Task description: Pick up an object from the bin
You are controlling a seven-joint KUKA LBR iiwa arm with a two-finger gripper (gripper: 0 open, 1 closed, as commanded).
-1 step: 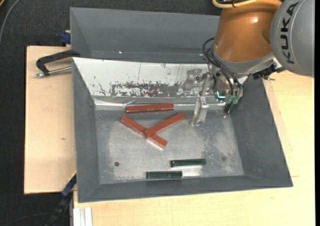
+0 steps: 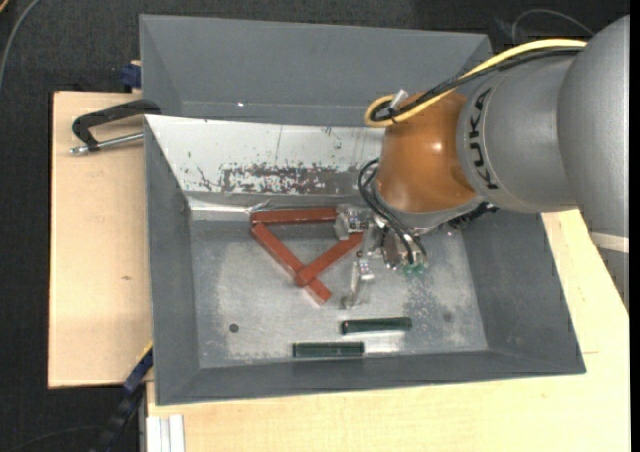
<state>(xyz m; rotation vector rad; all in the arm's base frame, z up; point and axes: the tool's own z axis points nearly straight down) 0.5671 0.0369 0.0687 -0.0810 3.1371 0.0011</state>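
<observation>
The gripper [image 2: 362,278] is placed at the right corner of the red-brown triangle frame [image 2: 283,251] — the frame is spread leftward from it — open or closed cannot be told

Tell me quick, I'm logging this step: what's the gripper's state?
Gripper: cannot be told; it sits beside the red-brown triangular frame.

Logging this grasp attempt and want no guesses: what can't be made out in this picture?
Camera view: the right tips of the red sticks are hidden behind the gripper.
The far right floor of the bin is covered by the arm.
The dark speck is too small to identify.
</observation>
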